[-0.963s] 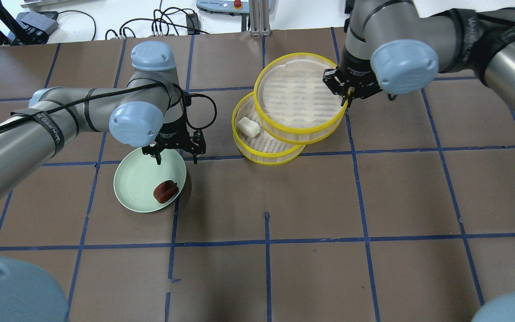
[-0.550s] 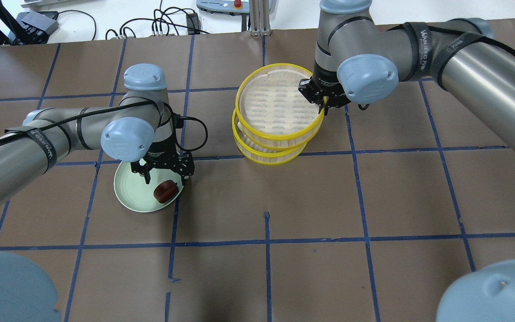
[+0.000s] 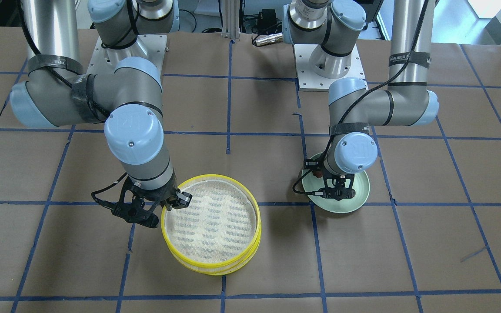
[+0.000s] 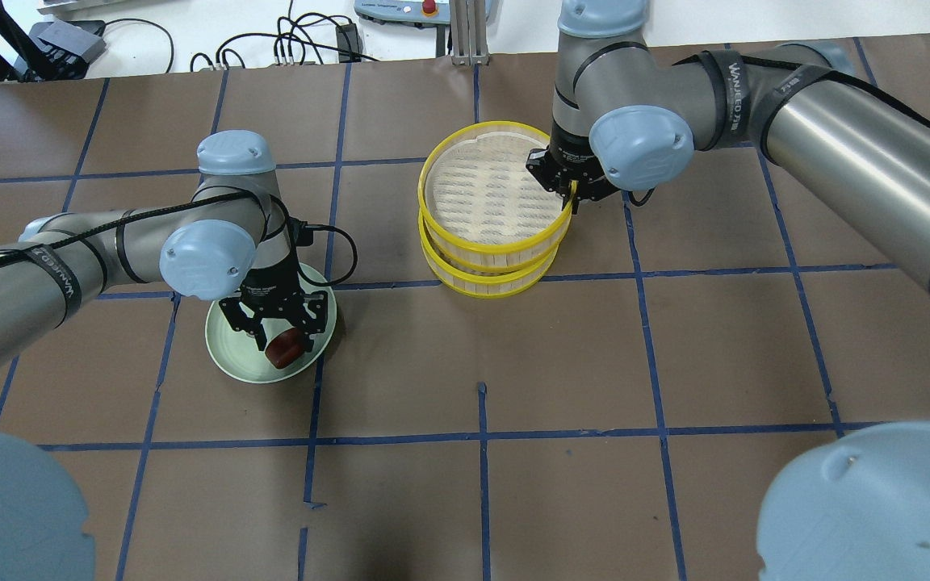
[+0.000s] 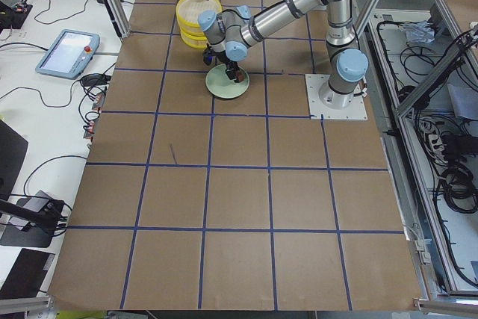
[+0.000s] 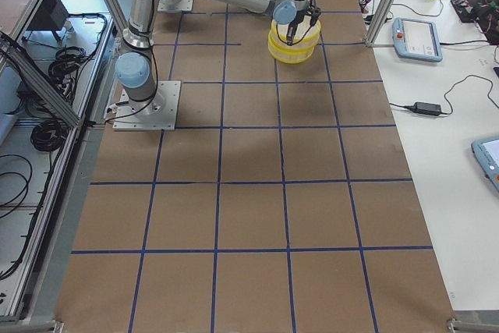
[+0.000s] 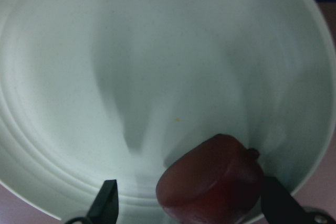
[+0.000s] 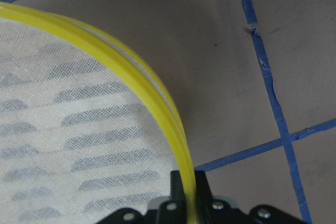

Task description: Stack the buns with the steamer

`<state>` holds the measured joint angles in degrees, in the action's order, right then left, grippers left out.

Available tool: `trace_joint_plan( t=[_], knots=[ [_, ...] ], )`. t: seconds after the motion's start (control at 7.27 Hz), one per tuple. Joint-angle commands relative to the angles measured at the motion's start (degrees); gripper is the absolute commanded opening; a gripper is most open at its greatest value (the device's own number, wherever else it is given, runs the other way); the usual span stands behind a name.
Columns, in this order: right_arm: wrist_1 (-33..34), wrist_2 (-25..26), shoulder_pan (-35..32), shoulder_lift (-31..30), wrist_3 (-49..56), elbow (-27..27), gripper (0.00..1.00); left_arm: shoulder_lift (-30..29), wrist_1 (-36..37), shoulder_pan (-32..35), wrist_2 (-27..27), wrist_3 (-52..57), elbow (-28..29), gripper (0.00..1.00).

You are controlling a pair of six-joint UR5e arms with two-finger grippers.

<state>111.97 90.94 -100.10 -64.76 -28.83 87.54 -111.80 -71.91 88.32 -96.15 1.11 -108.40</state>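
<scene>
In the overhead exterior view, the dark bun [image 4: 282,350] is seen near the rim of the plate [image 4: 227,357], between the parted fingers of the left gripper [image 4: 282,342]. Well apart from the plate, the upper steamer tray [image 4: 499,245] is clamped at its rim by the right gripper [image 4: 571,199]. As the bun is off-centre between the fingers, it may be pushed inward across the plate at closing.

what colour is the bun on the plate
Dark reddish-brown. The bun on the plate shows best in the left wrist view.
</scene>
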Motion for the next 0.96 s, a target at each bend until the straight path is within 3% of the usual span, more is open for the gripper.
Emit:
trace_joint_plan(
  t=[0.0,0.28,0.41,0.55,0.83],
  knots=[
    [0.00,-0.15,0.00,0.51,-0.08,0.17,0.04,0.18,0.72,-0.08,-0.01,0.12,0.90,0.01],
    [-0.09,-2.08,0.00,0.25,-0.26,0.35,0.05,0.70,0.81,-0.17,0.87,-0.05,2.48,0.00],
    [-0.09,-2.17,0.00,0.33,-0.26,0.44,0.05,0.71,-0.15,-0.34,7.66,-1.70,5.45,0.00],
    [0.00,-2.00,-0.18,0.60,0.79,0.44,0.05,0.71,-2.77,-0.34,11.21,-7.81,8.70,0.00],
    [0.00,-2.00,-0.18,0.60,-0.17,0.53,0.08,0.71,-4.47,-0.43,28.56,-28.07,13.46,0.00]
  ],
)
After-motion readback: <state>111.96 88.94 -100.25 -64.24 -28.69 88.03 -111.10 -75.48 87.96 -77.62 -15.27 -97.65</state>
